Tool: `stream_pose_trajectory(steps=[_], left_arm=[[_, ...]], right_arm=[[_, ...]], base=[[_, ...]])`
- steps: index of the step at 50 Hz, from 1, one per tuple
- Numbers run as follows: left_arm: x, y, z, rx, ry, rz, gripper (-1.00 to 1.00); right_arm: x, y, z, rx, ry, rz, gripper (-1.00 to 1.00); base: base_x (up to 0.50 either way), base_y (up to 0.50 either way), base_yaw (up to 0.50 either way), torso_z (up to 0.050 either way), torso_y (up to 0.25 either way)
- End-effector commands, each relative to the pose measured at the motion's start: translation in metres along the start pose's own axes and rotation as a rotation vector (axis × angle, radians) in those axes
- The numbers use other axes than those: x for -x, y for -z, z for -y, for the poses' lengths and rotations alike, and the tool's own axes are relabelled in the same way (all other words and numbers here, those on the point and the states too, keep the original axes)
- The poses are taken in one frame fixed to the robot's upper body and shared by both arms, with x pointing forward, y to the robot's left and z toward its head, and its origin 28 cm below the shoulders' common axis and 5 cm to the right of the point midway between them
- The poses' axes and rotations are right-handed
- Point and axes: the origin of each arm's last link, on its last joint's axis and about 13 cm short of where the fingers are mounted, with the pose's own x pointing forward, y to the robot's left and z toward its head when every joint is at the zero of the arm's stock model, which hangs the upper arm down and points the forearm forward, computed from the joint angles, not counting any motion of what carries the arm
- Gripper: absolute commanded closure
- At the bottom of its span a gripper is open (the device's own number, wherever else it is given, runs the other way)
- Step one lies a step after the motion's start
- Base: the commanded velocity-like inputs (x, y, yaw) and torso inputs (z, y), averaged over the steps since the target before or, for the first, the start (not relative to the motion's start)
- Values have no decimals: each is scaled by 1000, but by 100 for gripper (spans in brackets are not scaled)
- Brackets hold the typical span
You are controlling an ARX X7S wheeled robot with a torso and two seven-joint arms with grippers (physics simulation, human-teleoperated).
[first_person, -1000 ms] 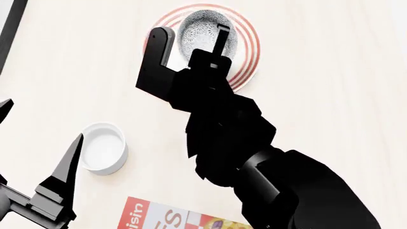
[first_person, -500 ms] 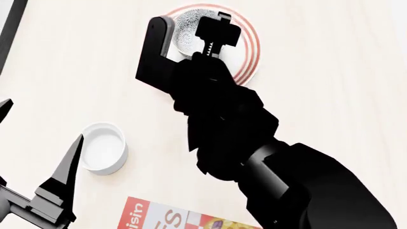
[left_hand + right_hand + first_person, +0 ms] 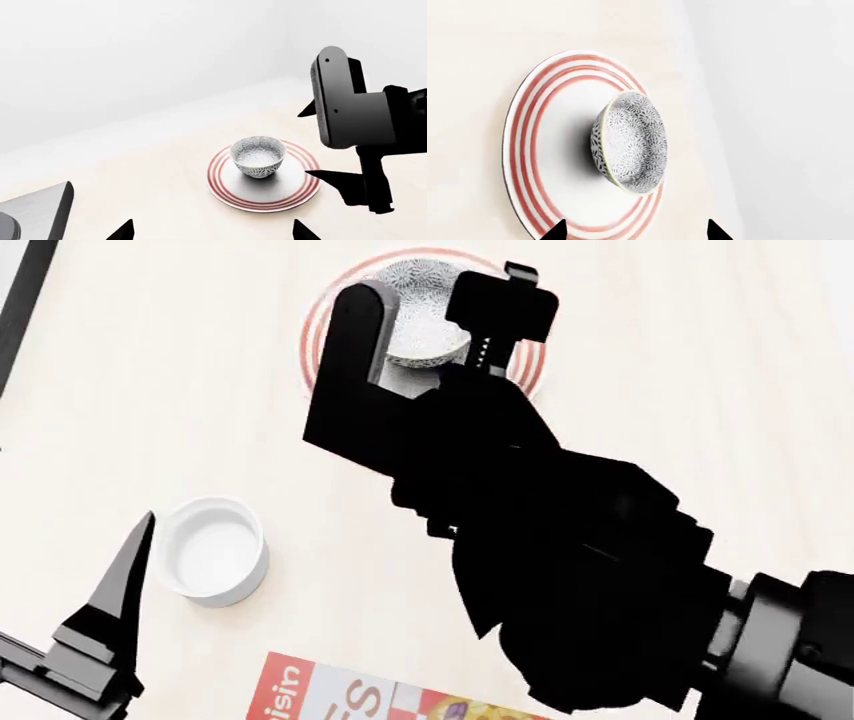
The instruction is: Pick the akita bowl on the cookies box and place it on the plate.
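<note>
Left wrist view: the akita bowl (image 3: 258, 157) sits upright on the plate (image 3: 230, 192). The right gripper (image 3: 635, 231) hangs above it, jaws spread, holding nothing; the left gripper (image 3: 212, 231) is likewise open and empty.

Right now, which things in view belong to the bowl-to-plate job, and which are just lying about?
Job:
akita bowl, sitting upright on the plate
plate
cookies box, only its corner in view
right tool, open and clear of the bowl

Lying about:
white ramekin
left tool, open and idle
</note>
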Motion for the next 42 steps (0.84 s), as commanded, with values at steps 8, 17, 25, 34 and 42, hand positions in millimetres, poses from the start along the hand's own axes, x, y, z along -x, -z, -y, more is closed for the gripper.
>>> stream_pose_trajectory(steps=[8, 17, 25, 34, 42], left_arm=[[14, -12, -5, 12, -158, 101, -100], [26, -26, -8, 60, -305, 224, -100], [36, -27, -7, 45, -453, 346, -100], [48, -32, -12, 60, -616, 498, -100], [62, -34, -15, 78, -761, 640, -100]], right_arm=[[112, 30, -14, -208, 262, 172, -100], [162, 43, -43, -416, 469, 278, -100], [201, 45, -61, -503, 660, 389, -100], [228, 50, -69, -638, 849, 475, -100], [236, 55, -80, -607, 942, 511, -100]], base=[[0, 0, 0, 0, 0], [0, 0, 0, 0, 0], [0, 0, 0, 0, 0], [0, 0, 0, 0, 0], [0, 0, 0, 0, 0]])
